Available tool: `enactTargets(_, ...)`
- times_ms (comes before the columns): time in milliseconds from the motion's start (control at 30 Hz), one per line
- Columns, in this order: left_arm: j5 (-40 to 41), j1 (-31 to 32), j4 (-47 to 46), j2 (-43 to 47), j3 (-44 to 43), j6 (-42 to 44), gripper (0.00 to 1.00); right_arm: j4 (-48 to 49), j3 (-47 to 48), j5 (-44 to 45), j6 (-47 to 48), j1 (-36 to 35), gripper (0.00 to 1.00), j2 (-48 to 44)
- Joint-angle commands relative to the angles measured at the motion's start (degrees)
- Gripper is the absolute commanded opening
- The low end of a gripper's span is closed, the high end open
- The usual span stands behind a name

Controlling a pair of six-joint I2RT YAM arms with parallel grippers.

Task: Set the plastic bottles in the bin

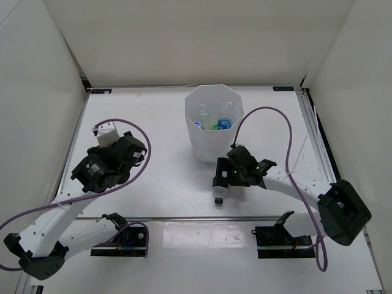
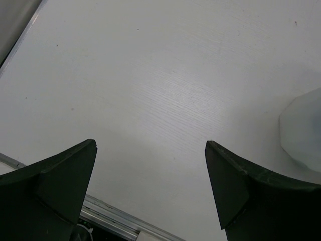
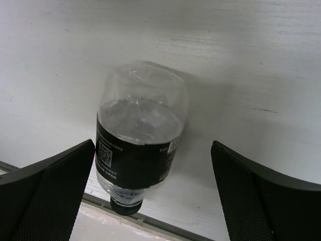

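Bottles (image 1: 224, 122) sit inside the tall white faceted plastic bin (image 1: 208, 146) far back, one short clear black-labelled bottle (image 3: 138, 145) lies by the table's (image 1: 153, 184) near edge under the spread right gripper (image 3: 153, 145), and the left gripper (image 2: 150, 144) hangs spread, empty.

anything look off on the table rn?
Only the black-label bottle: it lies on its side on the table, short of the white bin, cap toward the near edge. No spill visible.

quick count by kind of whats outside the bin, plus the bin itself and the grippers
black-label bottle lying on the table: 1
white bin: 1
grippers: 2 (left gripper, right gripper)
total: 4
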State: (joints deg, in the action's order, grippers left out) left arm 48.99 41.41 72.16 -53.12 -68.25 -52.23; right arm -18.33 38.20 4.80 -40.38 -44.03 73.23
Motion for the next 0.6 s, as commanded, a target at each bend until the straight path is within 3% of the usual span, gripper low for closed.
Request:
enactTargets(0, -0.21, -0.1, 2.55, 2.67, 1.53, -1.39, 1.0, 2.86, 1.88, 1.09, -1.46, -0.79, 1.0, 0.95)
enactTargets(167, -1.35, -0.1, 3.07, 4.87, 2.59, -1.91, 1.0, -1.08, 1.88, 1.18, -2.95, -0.79, 0.86, 3.15)
enactTargets(300, -1.36, -0.1, 3.07, 4.87, 2.59, -1.91, 1.0, -9.49, 3.81, 0.48, -2.42, -0.79, 0.64, 0.78)
enactTargets(333, -1.36, -0.1, 3.07, 4.35, 2.59, -1.91, 1.0, -11.71, 4.34, 0.48, -2.42, -0.79, 0.51, -0.62)
enactTargets(433, -1.36, -0.1, 3.07, 3.82, 2.59, -2.44, 1.0, -19.16, 5.39, -0.84, -3.13, -0.79, 0.29, -7.71)
enactTargets(567, -1.36, -0.1, 2.46, 3.29, 3.91, -3.49, 1.0, -26.66, 12.93, -1.63, -4.28, -0.79, 0.27, -18.46)
